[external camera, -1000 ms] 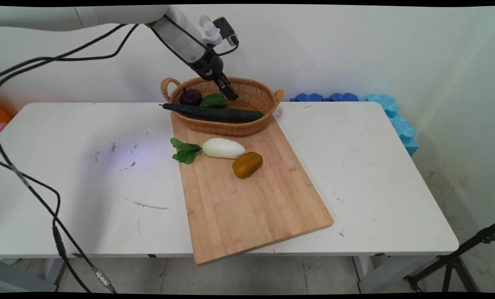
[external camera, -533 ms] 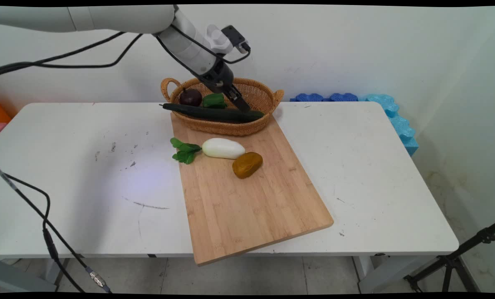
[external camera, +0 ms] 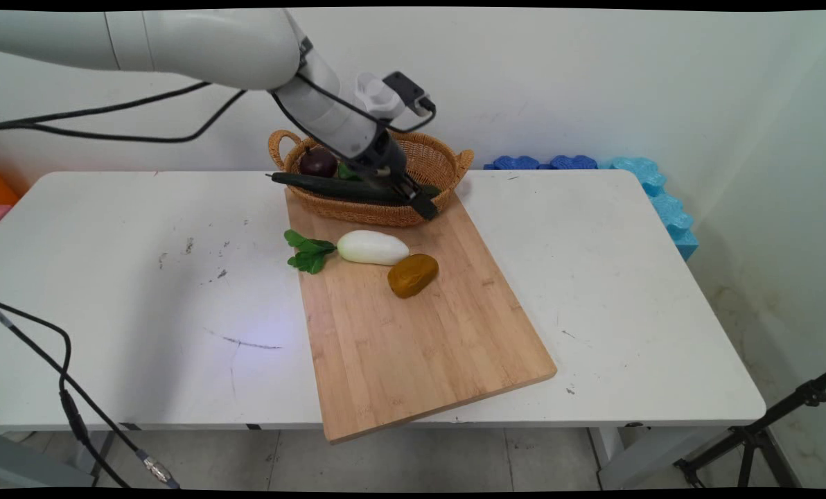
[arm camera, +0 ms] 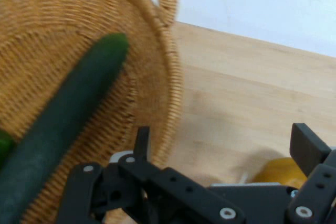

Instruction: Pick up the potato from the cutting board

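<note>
Just above the middle of the frame the black two-finger gripper [external camera: 421, 203] hangs over the near rim of the oval woven wicker basket [external camera: 447, 161] — jaws spread wide, holding nothing. The long dark green cucumber [external camera: 316, 184] lies across the basket beside it, with a dark purple round fruit [external camera: 317, 163] behind. On the bamboo cutting board [external camera: 420, 339] below lie a white radish with green leaves [external camera: 371, 247] and a brownish-yellow lump [external camera: 412, 274] — touching. I see no readable writing.
</note>
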Motion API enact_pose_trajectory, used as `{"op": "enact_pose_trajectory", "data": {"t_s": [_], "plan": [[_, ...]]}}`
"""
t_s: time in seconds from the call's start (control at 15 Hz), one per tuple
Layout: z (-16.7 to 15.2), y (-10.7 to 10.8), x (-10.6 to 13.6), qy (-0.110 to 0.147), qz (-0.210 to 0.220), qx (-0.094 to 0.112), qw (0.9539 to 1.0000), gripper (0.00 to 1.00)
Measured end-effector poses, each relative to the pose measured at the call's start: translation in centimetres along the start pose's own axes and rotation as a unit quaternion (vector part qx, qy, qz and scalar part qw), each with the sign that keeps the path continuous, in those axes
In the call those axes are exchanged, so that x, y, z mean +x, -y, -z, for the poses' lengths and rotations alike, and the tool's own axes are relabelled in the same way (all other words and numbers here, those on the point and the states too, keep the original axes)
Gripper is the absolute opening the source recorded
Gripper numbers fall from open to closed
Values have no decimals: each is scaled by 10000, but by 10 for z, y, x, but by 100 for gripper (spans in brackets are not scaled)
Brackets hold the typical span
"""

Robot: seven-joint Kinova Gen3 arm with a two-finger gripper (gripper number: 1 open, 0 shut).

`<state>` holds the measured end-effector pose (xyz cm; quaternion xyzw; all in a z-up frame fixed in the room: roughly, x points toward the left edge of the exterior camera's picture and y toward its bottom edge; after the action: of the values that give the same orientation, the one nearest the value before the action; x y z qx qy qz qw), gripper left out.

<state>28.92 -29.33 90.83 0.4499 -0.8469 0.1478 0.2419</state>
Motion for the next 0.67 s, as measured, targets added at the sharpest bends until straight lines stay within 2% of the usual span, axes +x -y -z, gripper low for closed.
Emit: {"op": "enact_pose_trajectory", "data": {"t_s": [0.4, 0.67], "plan": [[-9, -38, -21, 118, 137, -275, 9995, 100], [-13, -53, -37, 277, 109, -371, 9989, 100]]}}
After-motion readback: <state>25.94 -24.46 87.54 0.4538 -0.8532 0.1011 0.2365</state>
